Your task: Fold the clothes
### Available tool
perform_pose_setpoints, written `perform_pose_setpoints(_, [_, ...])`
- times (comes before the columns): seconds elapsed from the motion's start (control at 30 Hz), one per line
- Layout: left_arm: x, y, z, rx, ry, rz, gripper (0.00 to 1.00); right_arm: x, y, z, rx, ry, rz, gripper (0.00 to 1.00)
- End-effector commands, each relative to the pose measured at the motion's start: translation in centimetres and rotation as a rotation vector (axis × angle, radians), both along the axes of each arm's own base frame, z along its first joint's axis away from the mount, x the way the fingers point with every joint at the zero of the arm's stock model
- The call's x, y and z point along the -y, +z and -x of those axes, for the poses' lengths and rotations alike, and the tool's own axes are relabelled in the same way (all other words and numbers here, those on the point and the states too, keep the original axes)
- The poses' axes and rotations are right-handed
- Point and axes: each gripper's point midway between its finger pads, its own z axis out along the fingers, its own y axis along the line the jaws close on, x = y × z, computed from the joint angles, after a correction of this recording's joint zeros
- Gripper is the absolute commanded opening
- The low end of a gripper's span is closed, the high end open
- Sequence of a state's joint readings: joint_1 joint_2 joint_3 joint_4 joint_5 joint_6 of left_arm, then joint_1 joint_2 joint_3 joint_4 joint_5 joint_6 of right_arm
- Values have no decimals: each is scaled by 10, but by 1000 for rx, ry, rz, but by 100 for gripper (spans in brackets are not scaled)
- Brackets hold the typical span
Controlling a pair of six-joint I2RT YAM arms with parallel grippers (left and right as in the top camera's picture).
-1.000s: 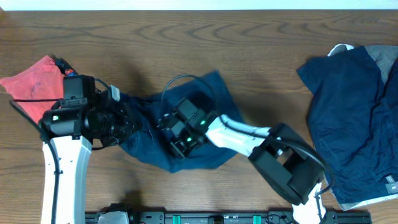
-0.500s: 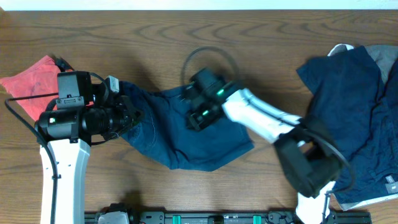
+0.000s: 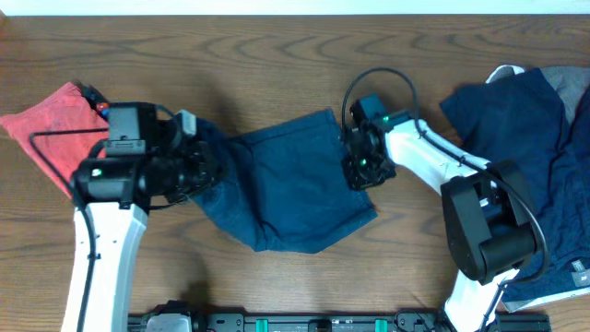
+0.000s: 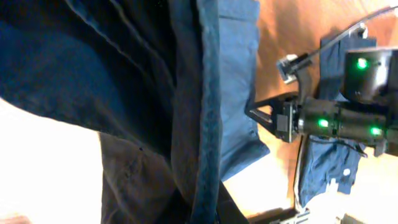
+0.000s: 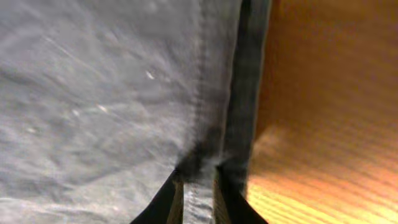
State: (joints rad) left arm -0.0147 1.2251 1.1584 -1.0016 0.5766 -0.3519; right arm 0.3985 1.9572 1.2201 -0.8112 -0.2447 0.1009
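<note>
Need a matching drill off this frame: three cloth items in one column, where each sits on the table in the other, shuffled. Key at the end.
Items:
1. red garment
2. navy shorts
3. navy pile

Places:
A. right end of the table
B. centre, spanning from the left gripper to the right gripper
C. far left end

Pairs: 1-C, 2-B, 3-A
</note>
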Motion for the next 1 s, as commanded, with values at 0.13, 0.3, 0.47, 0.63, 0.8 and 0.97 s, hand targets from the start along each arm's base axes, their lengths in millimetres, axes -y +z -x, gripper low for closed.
perform_pose_setpoints(0.13, [51,-2,-9,-19,-93,45,6,3,-24,29,-53,19,27,15])
perform_pose_setpoints(0.3, [96,-14,-12,-33,-184,66,6,-3,-26,35,-58,19,28,14])
perform_pose_setpoints(0.47, [135,-33,-14,-55,-235,68,6,-7,-26,38,-61,25,30,14])
perform_pose_setpoints(0.63, [176,-39,-20,4,-311,99,12,-9,-26,40,-68,16,34,10])
perform_pose_setpoints(0.8, [161,-36,-55,148,-256,14,45,13,-15,33,-78,-90,114,1])
perform_pose_setpoints(0.97, [112,-31,-106,305,-130,-136,46,61,40,-7,29,-278,215,2])
